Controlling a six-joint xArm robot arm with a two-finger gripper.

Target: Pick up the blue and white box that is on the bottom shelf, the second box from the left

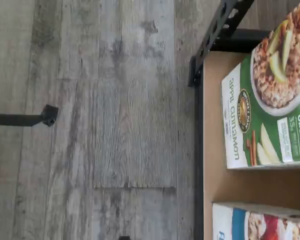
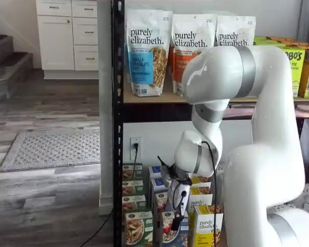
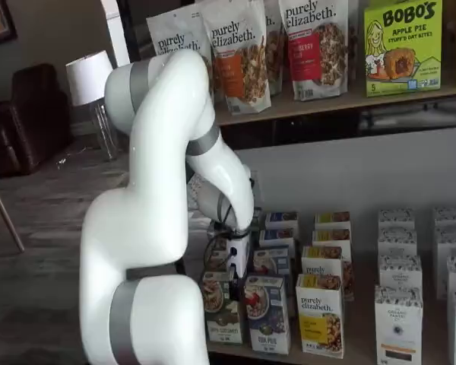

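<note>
The white arm bends down low in front of the black rack, and its gripper hangs just above the front row of boxes on the bottom shelf. In the shelf views I see the white body and dark fingers, but the gap between them is not clear to me; the fingers seem spread as wide as they go, and nothing is between them.

The blue and white box stands upright at the front edge of that shelf, with a bowl and red berries on its face. It is between the green carton and the yellow "purely elizabeth" carton. In a shelf view the gripper is directly over this blue and white box, not touching it. The wrist view shows the green carton standing near the shelf corner, with grey wooden floor beside it.
</note>
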